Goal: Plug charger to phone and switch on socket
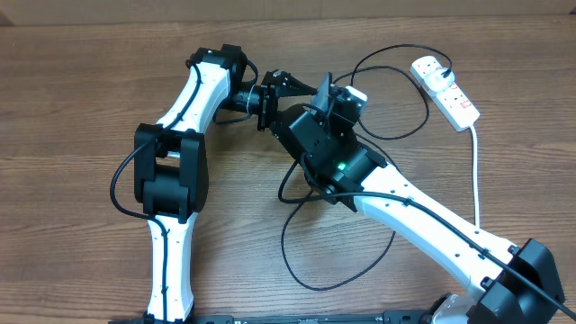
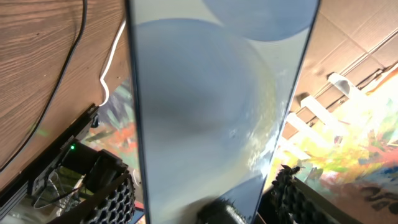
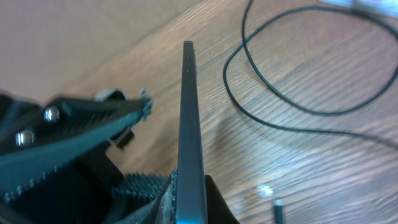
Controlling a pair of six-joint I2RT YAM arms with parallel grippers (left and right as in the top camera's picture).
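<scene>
The phone (image 2: 205,106) is lifted off the table and fills the left wrist view with its pale blue screen. My left gripper (image 2: 202,193) is open and straddles the phone's width, with a narrow gap at each pad. My right gripper (image 3: 189,186) is shut on the phone (image 3: 189,124), pinching its two faces. From above, both grippers meet at the phone (image 1: 356,94): the left gripper (image 1: 292,85) from the left, the right gripper (image 1: 342,97) from below. The charger (image 1: 396,54) loops loosely across the table. Its connector tip (image 3: 278,211) lies on the wood. The socket (image 1: 447,90) lies at the back right.
A white plug (image 1: 430,67) sits in the socket's far end. The socket's thick white cord (image 1: 474,171) runs toward the front right. More black cable (image 1: 297,243) loops under and in front of the right arm. Wooden table (image 1: 72,108) all around.
</scene>
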